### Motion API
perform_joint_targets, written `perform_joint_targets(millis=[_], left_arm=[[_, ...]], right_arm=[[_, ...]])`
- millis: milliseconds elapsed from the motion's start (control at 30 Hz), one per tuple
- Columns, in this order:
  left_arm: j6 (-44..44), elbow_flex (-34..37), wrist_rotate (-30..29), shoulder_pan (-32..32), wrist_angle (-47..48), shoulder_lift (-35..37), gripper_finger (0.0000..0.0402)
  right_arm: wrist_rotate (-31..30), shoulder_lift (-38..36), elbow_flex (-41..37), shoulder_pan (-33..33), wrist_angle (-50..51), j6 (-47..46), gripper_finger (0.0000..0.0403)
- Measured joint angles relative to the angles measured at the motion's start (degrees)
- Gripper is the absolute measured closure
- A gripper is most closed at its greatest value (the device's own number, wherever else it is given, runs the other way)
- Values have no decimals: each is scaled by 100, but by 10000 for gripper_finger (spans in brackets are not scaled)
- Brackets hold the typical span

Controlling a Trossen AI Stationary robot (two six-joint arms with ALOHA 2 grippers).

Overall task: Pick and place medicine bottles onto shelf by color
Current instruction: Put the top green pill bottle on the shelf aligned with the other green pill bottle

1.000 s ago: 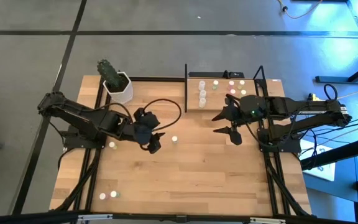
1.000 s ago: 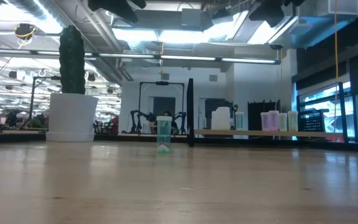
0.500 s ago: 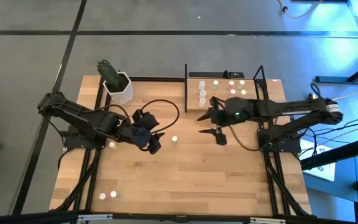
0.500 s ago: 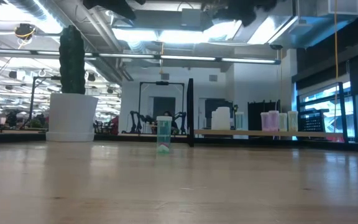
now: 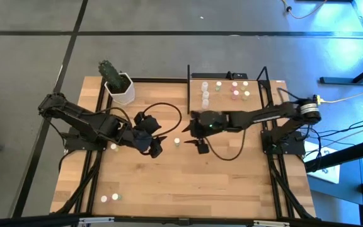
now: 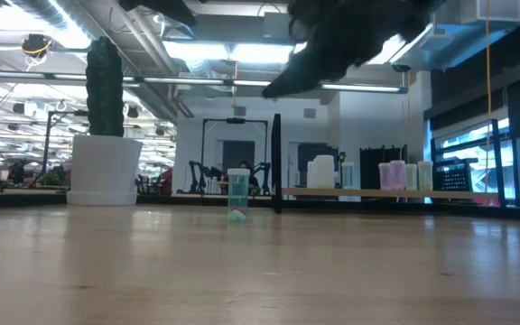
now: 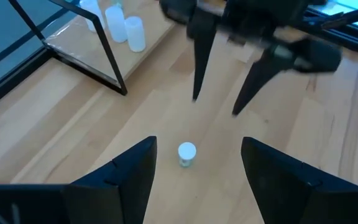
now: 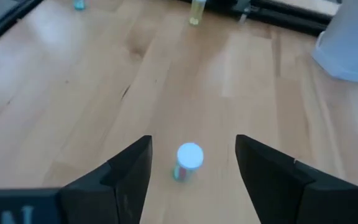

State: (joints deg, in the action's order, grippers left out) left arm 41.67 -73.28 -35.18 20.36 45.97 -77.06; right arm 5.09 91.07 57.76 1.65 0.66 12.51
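High view is showing a single medicine bottle (image 5: pixel 177 142) standing upright near the middle of the bench (image 5: pixel 194 189), and the right arm is moving toward it while the left arm is holding still on the opposite side. The right claw (image 5: pixel 196 133) is reaching far across from the shelf (image 5: pixel 225 101) side and is sitting just beside the bottle, on the side facing the bench's right edge. The left claw (image 5: pixel 159 143) is waiting just as near on the opposite side, with its fingers spread and holding nothing.

Right wrist view is placing the bottle (image 8: pixel 188 160) straight ahead of the right claw (image 8: pixel 191 165), centred in the gap between its two fingers, which are standing wide apart and empty. The bottle's long axis is running vertically, cap up, so the fingers are lining up to close across its round body from the sides.

Left wrist view is showing the same bottle (image 7: pixel 186 154) centred between the left fingers too, with the right claw's tips (image 7: pixel 216 102) hanging just beyond it and pointing down. Neither arm is clearly nearer, though the right one appears to be the one at work. Other bottles are already standing on the shelf
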Motion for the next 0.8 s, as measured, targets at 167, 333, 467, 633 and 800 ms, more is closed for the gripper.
perform_joint_targets(millis=[167, 333, 467, 633, 800], left_arm=[[-2, 0, 2, -2, 1, 0, 173], [-1, 0, 2, -2, 3, 0, 173], [0, 0, 4, -2, 3, 0, 173], [-1, 0, 7, -2, 7, 0, 173], [0, 0, 6, -2, 9, 0, 173]], right_arm=[[103, 564, 0, 0, -373, 2, 170], [108, 979, 0, 0, -677, 127, 170], [99, 1185, 0, -4, -800, 436, 170], [94, 1267, -2, -4, -932, 450, 170], [3, 1300, -1, -27, -981, 448, 170]])
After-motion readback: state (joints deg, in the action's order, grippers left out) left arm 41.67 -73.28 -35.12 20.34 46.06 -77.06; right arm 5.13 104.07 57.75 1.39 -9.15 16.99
